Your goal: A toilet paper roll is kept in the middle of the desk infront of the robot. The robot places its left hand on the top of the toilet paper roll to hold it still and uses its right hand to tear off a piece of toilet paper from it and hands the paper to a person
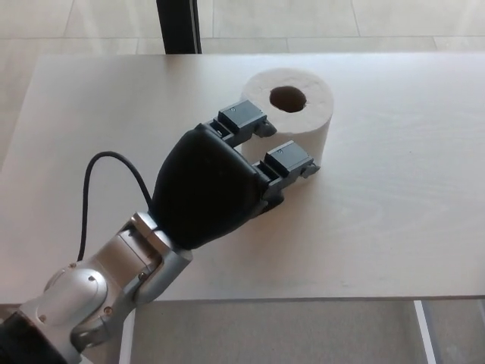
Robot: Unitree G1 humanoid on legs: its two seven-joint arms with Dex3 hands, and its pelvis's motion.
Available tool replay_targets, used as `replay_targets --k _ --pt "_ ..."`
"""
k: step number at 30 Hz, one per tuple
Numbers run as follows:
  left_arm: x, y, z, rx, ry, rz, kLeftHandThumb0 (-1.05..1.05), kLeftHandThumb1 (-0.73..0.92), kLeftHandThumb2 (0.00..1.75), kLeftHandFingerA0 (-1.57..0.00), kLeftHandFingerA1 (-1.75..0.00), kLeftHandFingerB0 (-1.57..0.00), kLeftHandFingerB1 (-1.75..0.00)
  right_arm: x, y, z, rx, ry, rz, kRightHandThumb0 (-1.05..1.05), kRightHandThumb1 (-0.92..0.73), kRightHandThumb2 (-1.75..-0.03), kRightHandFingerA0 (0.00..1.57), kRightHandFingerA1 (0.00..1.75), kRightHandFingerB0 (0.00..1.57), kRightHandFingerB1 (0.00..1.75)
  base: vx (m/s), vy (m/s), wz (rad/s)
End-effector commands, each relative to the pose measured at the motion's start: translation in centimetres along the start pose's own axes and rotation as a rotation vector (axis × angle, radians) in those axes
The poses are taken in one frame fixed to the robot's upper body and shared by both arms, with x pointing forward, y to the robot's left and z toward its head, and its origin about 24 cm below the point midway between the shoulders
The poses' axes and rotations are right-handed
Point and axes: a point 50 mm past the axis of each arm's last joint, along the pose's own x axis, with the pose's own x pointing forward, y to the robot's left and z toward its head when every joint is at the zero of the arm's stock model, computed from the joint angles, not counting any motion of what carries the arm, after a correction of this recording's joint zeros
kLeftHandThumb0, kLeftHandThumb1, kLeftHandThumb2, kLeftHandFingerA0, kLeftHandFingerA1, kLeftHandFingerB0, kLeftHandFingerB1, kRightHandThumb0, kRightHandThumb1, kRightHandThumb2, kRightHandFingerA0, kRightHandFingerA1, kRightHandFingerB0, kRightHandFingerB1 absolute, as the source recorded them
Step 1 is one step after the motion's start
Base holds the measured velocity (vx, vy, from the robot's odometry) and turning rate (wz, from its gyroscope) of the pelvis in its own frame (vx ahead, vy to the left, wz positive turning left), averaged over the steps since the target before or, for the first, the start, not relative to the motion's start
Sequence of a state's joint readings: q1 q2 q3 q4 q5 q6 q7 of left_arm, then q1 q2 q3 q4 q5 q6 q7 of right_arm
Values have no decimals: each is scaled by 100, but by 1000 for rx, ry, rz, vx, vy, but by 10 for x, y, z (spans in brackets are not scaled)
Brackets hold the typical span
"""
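Note:
A white toilet paper roll (pixel 299 114) stands upright in the middle of the pale wooden desk (pixel 394 197), its dark core hole facing up. My left hand (pixel 227 178) hovers at the roll's near left side, open, with its fingers (pixel 286 161) spread beside the roll's wall and nothing held. The top of the roll is uncovered. My right hand does not show in the head view.
A black cable (pixel 106 182) loops from my left forearm (pixel 106 280) over the desk's left part. A dark post (pixel 178 26) stands behind the desk's far edge. The desk's near edge runs along the bottom of the picture.

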State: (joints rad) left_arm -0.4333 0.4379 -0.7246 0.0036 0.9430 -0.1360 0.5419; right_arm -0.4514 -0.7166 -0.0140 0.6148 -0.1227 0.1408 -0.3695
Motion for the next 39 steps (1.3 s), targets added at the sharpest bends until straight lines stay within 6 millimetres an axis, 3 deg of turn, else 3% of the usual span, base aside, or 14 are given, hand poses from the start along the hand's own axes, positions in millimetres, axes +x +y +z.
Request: replay_targets --k 1,2,4,7,9,11,12,20,22,24,25,28,34,39 --pt "-10 2 1 -78 -40 -65 -38 54 75 -55 -85 -68 -62 -8 4 -2 -449 -350 14 -24 -62 -59 86 170 85 102 0 0 0" --pt "-13 3 2 -83 -41 -67 -37 53 75 -57 -84 -70 -62 -8 3 -4 -453 -348 11 -28 -46 -90 114 131 84 104 0 0 0" --pt "-16 1 3 -94 -42 -64 -37 54 74 -57 -84 -70 -62 -7 -1 -6 -456 -354 6 -24 -61 -60 86 167 82 102 0 0 0" --pt "-21 0 3 -105 -32 -104 -37 54 75 -53 -85 -67 -65 -4 -4 -10 -462 -297 9 -25 -62 -63 84 160 81 65 0 0 0" --pt "-28 -1 4 -110 -30 -101 -36 50 73 -58 -83 -71 -64 -1 -4 -13 -433 -208 86 -32 -71 -62 63 127 42 37 0 0 0" --pt "-32 -2 5 -115 -27 -104 -38 50 73 -58 -83 -70 -65 -1 -4 -13 -458 -213 102 -35 -71 -61 60 110 37 35 0 0 0" --pt "-36 -3 6 -137 -13 -100 -37 51 73 -58 -84 -71 -64 -1 -4 -12 -474 -202 151 -43 -72 -62 37 56 30 33 0 0 0" --pt "-55 -2 11 -205 42 -99 -37 53 76 -53 -85 -65 -68 -10 -6 -11 -526 -167 295 -58 -66 -60 0 31 13 27 0 0 0" --pt "-60 -1 11 -213 65 -118 -36 53 76 -51 -86 -63 -69 -12 -8 -12 -513 -167 319 -64 -46 -85 0 29 6 36 0 0 0" --pt "-63 -1 11 -223 79 -122 -35 53 75 -51 -84 -63 -69 -13 -11 -14 -495 -129 347 -67 -67 -60 0 5 4 28 0 0 0" --pt "-65 -2 11 -226 83 -120 -35 52 74 -52 -84 -64 -68 -14 -12 -16 -546 -125 343 -91 -60 -93 0 15 5 12 0 0 0" --pt "-71 0 9 -245 114 -113 -36 53 73 -51 -83 -61 -67 -15 -18 -7 -509 -58 408 -105 -63 -105 0 33 0 2 0 0 0" --pt "-95 18 11 -369 249 -82 -34 53 72 -45 -75 -49 -57 -34 -45 13 -351 -84 462 -105 -66 -102 0 38 0 3 0 0 0" --pt "-148 57 -3 -455 485 -81 -37 62 68 -32 -65 -32 -50 -92 -115 18 115 -322 355 -101 -63 -105 0 38 5 19 0 0 0"
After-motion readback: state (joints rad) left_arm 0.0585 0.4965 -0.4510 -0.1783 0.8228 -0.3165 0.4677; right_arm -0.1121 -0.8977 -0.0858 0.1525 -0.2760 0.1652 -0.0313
